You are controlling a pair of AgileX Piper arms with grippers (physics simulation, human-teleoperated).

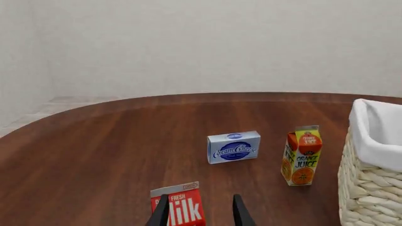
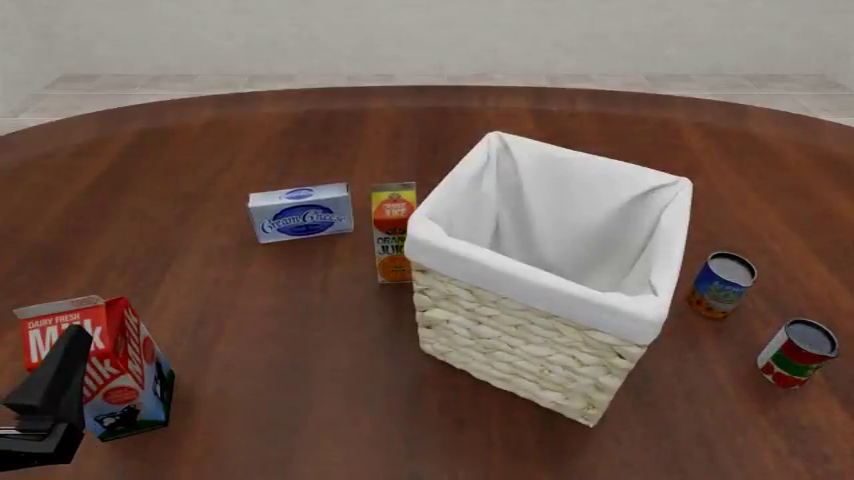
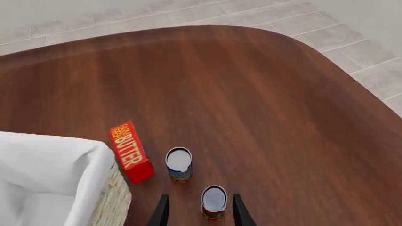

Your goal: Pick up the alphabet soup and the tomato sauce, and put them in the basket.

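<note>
Pale wicker basket (image 2: 534, 350) w/ white cloth lining sits mid-table, empty as far as visible. Both cans stand upright on the table to its right, apart from each other: alphabet soup (image 2: 722, 285) just beside the basket wall, tomato sauce (image 2: 797, 353) nearer the arms and further right. In the right wrist view the right gripper (image 3: 197, 212) is still away from the tomato sauce (image 3: 213, 202), fingers spread wider than the can and holding nothing; the can top shows between them. Alphabet soup (image 3: 179, 165) is just beyond, next to a red butter box (image 3: 131, 151) by the basket. Left gripper (image 1: 199, 212) is also open and empty, over by the milk carton (image 2: 94, 365), well away from the cans. Judgement: cans are rigid, prob. smooth-sided and a bit slippery, moderate weight; best taken across the round body approx mid-height, jaws square to it so it doesn't roll out.
</note>
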